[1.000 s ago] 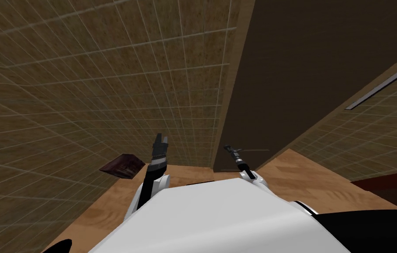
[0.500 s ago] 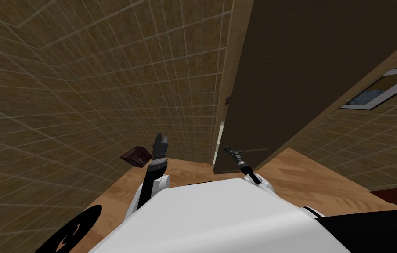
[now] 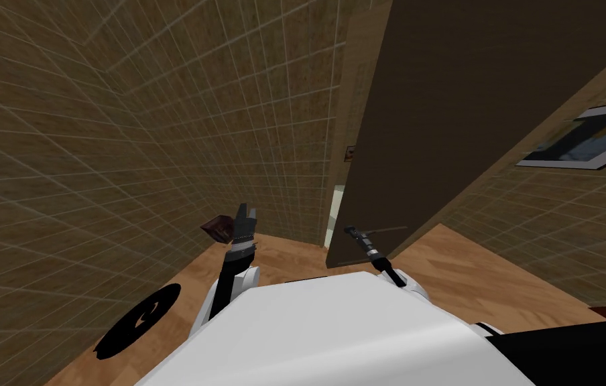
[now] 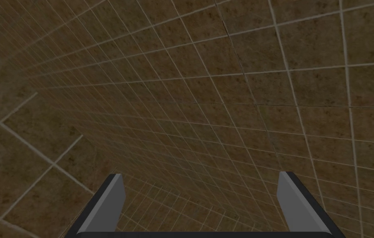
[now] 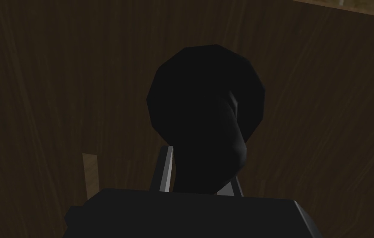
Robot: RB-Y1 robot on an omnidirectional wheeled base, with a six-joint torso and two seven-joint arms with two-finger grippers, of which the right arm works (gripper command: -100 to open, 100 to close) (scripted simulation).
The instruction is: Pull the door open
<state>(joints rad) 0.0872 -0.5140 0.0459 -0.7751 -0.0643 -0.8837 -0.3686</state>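
The dark brown door stands ahead to the right, swung a little off its pale frame, a narrow bright gap showing at its edge, so the pull looks begun with most of the swing left. Its black handle sits low near that edge, and the right gripper has its thin fingers closed on the handle's sides. The left gripper, spread wide and holding nothing, points at the tiled wall.

Dark brown door with wood grain, matt, smooth black handle, walls of speckled brown tiles with pale lines, floor of light wood boards
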